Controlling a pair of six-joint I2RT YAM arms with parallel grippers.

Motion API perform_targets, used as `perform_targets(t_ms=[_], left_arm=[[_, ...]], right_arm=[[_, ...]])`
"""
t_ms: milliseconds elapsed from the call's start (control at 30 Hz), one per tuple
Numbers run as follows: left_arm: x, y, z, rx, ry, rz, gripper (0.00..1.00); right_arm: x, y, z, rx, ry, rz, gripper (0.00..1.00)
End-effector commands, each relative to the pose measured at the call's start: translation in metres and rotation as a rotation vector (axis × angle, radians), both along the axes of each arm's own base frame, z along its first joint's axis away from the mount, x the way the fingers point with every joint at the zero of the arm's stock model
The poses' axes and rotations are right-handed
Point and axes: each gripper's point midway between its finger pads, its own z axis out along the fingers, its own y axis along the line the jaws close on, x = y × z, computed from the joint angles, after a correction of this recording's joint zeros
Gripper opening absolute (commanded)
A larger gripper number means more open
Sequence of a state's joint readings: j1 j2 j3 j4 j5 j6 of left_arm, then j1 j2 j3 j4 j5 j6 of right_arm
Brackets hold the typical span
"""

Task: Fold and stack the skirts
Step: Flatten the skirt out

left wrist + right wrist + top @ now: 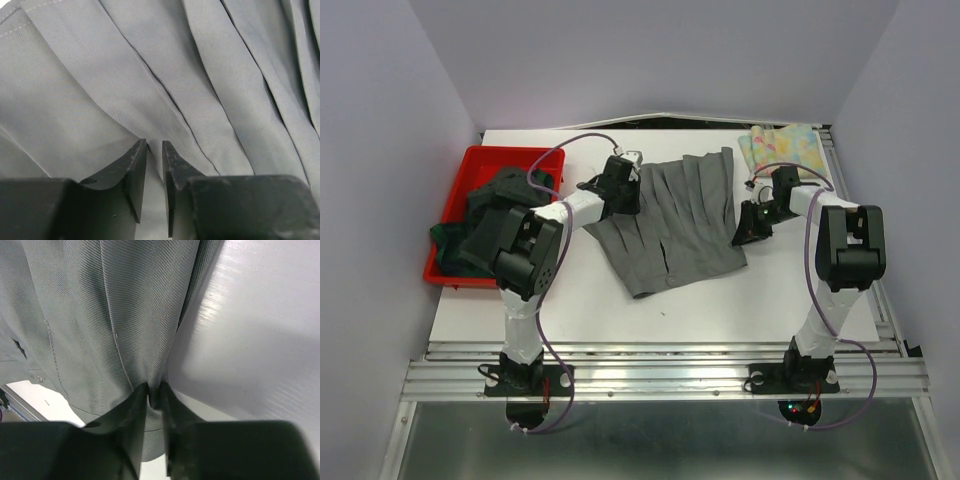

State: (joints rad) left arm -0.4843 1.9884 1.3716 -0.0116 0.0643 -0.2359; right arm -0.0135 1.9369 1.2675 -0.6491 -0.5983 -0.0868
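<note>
A grey pleated skirt (672, 215) lies spread flat mid-table. My left gripper (617, 195) is down on its upper left part. In the left wrist view the left gripper (155, 142) has its jaws nearly together with a strip of the pleated cloth (165, 75) between them. My right gripper (748, 235) sits at the skirt's right edge. In the right wrist view the right gripper (156, 386) pinches a raised ridge of the grey cloth (125, 315) at its tips. A pastel floral skirt (782, 150) lies folded at the back right. Dark skirts (485, 215) are heaped in the bin.
The red plastic bin (470, 160) stands at the left of the white table (720, 300), close to my left arm's elbow. White table surface (260, 340) shows right of the pinched edge. Metal rails run along the table's near and right edges.
</note>
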Motion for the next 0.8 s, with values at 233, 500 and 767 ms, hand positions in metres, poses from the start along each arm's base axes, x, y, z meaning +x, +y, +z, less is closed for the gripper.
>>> perform_targets(t_ms=[233, 500, 767], left_arm=[[0.048, 0.013, 0.046, -0.057, -0.129, 0.073, 0.00], [0.028, 0.020, 0.041, -0.111, -0.048, 0.053, 0.48], [0.018, 0.011, 0.023, -0.172, 0.010, 0.055, 0.51]], right_arm=[[0.007, -0.003, 0.007, -0.011, -0.017, 0.027, 0.56], [0.004, -0.004, 0.012, -0.017, -0.021, 0.038, 0.56], [0.007, -0.002, 0.014, -0.005, -0.010, 0.030, 0.71]])
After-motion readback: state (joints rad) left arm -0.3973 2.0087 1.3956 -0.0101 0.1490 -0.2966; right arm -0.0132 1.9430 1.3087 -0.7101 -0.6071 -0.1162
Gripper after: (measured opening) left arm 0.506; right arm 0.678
